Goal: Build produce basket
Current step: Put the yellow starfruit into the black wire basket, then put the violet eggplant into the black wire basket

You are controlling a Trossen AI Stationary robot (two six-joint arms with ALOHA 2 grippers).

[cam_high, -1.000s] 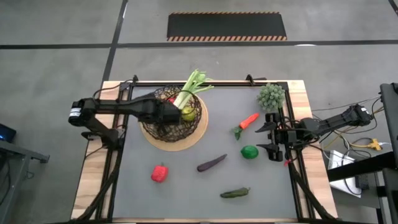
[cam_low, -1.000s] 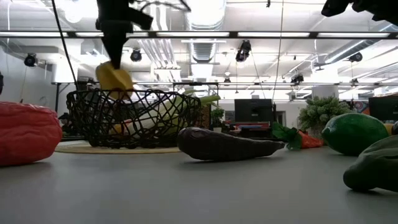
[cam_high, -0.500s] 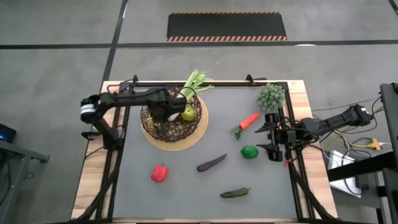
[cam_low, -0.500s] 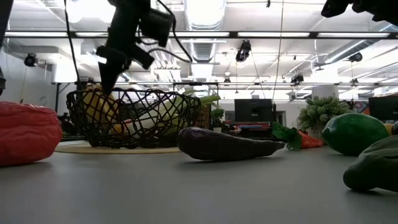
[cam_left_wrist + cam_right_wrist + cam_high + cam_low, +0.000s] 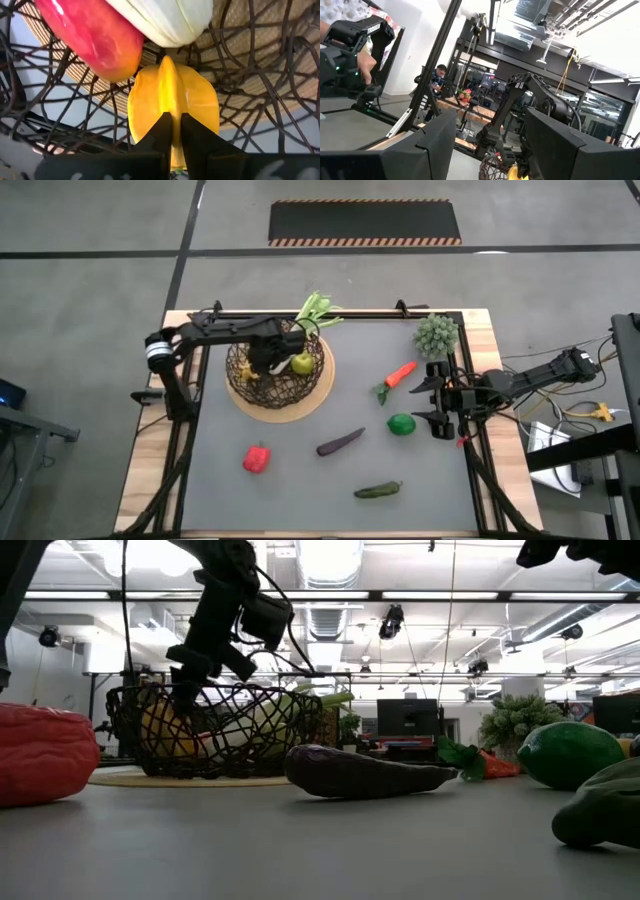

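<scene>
The dark wire basket (image 5: 278,377) stands on its tan base disc at the table's far left. It holds a leek (image 5: 308,320), a green apple (image 5: 302,363) and a red pepper (image 5: 95,40). My left gripper (image 5: 262,361) reaches down inside it, shut on a bunch of yellow bananas (image 5: 172,105), which also shows in the low view (image 5: 165,730). My right gripper (image 5: 438,402) waits open at the table's right edge. A red pepper (image 5: 256,458), an eggplant (image 5: 340,442), a cucumber (image 5: 378,490), a lime (image 5: 401,423) and a carrot (image 5: 398,375) lie on the mat. My left gripper pinches the bunch of bananas by one raised banana between its two fingers. The fingers (image 5: 187,695) come from above, slanting down past the basket's rim. The bunch of bananas sits low inside the basket beside the red pepper; whether it rests on the base I cannot tell.
A spiky grey-green plant (image 5: 436,335) stands at the far right corner, just beyond my right gripper. The near half of the grey mat (image 5: 300,500) holds only the loose produce. People and equipment show in the room behind the table.
My left gripper has gone down from above the basket's rim into the basket and a little toward the table's left edge, tipping as it went. It has stayed shut on the bunch of bananas, which now sits low among the wires.
</scene>
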